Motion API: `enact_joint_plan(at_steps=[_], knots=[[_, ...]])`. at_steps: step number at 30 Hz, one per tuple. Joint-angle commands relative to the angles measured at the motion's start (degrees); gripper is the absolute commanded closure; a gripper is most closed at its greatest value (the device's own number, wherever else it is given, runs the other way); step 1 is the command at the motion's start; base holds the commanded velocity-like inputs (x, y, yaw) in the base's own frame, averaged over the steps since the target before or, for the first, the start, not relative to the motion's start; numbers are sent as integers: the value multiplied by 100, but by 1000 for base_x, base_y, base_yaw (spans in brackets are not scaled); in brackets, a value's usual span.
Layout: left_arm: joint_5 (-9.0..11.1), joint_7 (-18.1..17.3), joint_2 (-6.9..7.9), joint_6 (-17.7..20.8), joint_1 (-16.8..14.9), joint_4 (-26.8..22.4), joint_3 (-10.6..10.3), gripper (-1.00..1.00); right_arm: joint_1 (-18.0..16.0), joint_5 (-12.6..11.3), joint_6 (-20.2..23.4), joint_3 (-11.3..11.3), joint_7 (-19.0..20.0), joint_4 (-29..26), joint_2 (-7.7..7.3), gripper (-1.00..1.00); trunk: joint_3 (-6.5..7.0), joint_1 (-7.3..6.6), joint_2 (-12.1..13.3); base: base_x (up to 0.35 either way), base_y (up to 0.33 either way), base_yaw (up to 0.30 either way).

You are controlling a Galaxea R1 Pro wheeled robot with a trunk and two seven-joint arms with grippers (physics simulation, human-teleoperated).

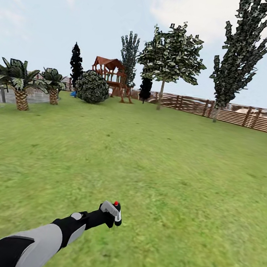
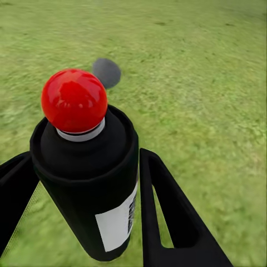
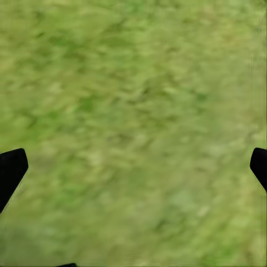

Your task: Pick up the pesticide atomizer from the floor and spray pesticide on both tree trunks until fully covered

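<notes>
Red marks the button on top of the pesticide atomizer, and your left hand has it clamped between both fingers, so the pickup looks done. What is left, as far as you can judge, is all the spraying: the two trees stand well away across the lawn by the wooden fence, the nearer-looking tree trunk thin and pale at this range, the other trunk to its right against the slats. Neither shows any sign of coverage from here, though they are too small to be sure. You will need to drive closer before aiming. Your left arm reaches forward and low over the grass, the can held roughly upright with its red cap on top. In the right wrist view, your right hand hangs over bare grass with its fingertips spread wide apart, holding nothing.
</notes>
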Motion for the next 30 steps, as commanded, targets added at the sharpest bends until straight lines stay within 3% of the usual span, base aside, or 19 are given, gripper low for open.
enact_joint_plan(at_steps=[1,14,30], knots=[[3,5,-1,-2,0,1,9,100,0,0,3,0,0,0,0,-100,0,0,0,348,0,0],[3,5,-2,-2,0,5,9,100,0,0,2,0,6,0,206,-100,0,0,0,347,0,0],[3,5,-10,-2,0,8,0,100,0,-10,-34,7,-8,-52,195,-100,0,0,0,347,0,0]])
